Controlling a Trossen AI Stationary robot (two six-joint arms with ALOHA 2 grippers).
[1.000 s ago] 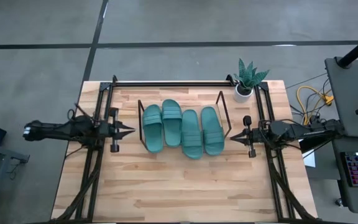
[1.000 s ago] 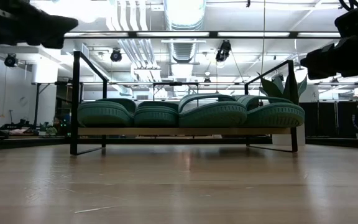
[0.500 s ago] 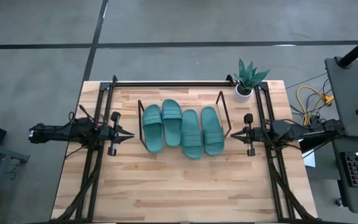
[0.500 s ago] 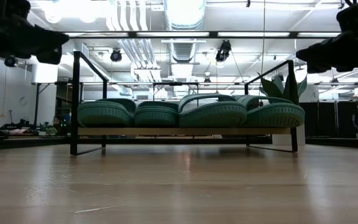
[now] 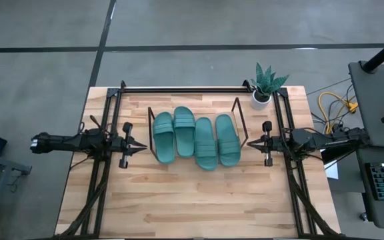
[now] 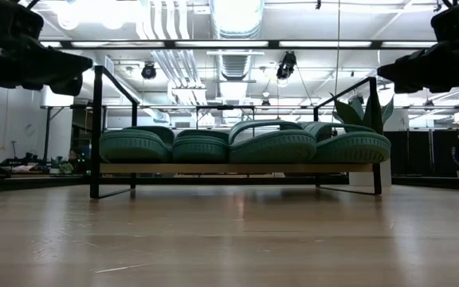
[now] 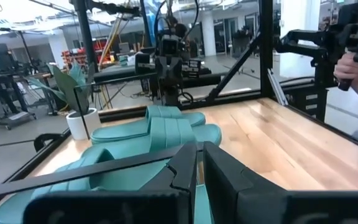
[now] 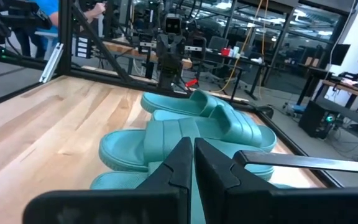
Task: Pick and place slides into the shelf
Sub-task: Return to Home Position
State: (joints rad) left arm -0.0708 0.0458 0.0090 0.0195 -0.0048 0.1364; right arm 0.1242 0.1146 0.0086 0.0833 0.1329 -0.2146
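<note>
Teal slides (image 5: 205, 143): all four lie side by side in the shelf (image 6: 95, 135), soles down and straps up. The two on the right sit a little nearer the table's front edge than the two on the left. None is left on the bare table (image 5: 199, 200).
Change: only small settling moves over the last second. In the low view the left arm has dropped a little, and the right arm has barely shifted. From above, both tips have nudged slightly beside the shelf ends. Slides and shelf have not moved at all.
Meaning: the placing looks finished — every slide is racked, and the arms seem to be parking rather than reaching for anything.
Left gripper (image 5: 141, 145): fingers pinched to a thin slit, holding nothing. It hangs clear above the table just off the shelf's left end, pointing at the slides and touching neither them nor the rods.
Right gripper (image 5: 249, 142): likewise closed and empty, with its tips drawn to a point. It hangs just off the shelf's right end, facing the left one across the slides — apart from the shelf, with nothing between its fingers.
</note>
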